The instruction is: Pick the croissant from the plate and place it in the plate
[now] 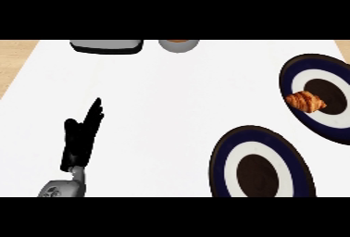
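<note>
**A:** What's the surface like?

**B:** A white counter (pixel 171 115) fills nearly everything, with strips of pale wood (pixel 14 60) showing past its far left and far right edges.

**A:** Start at the left. What's there?

**B:** The left hand (pixel 80 139), black, on a grey forearm (pixel 63 187) that comes up from the lower edge. Its fingers are straight and held close together, pointing away toward the far side, thumb out a little. It holds nothing and sits well apart from everything else.

**A:** And along the far edge?

**B:** A grey tray (pixel 107 46) with a dark rim, cut off at the top. Just right of it is a grey bowl (pixel 179 45), also cut off, with something brownish inside that I can't make out.

**A:** Further right?

**B:** A near plate (pixel 229 162), dark blue rim, white ring, dark brown centre, with nothing on it. Beyond it, at the right edge, is a far plate (pixel 328 122) with the same colours. The two are near each other but apart.

**A:** Where's the croissant?

**B:** The croissant (pixel 305 101) lies on the far plate, golden brown, resting across the white ring at the left side of the dark centre.

**A:** The right hand?

**B:** I can't see it.
</note>
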